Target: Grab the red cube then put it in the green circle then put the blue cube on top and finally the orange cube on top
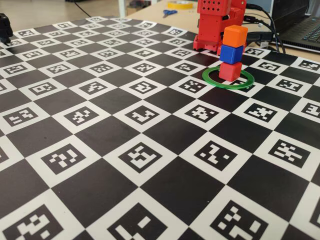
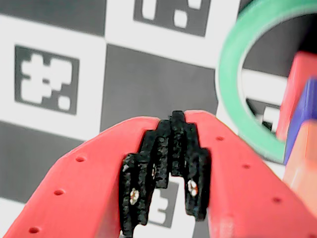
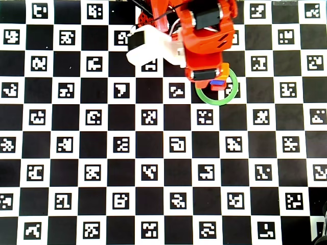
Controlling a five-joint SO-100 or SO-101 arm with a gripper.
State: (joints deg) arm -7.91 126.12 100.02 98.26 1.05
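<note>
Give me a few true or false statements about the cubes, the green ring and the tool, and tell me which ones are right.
1. The orange cube sits at the top of the stack. True.
2. The blue cube lies on the board outside the green circle. False: it rests on the red cube, under the orange one.
3. The red cube stands inside the green circle. True.
4. The tool is clamped on the orange cube. False: in the wrist view its jaws are shut on nothing, beside the stack.
5. A pair of scissors lies beyond the board in the fixed view. True.
</note>
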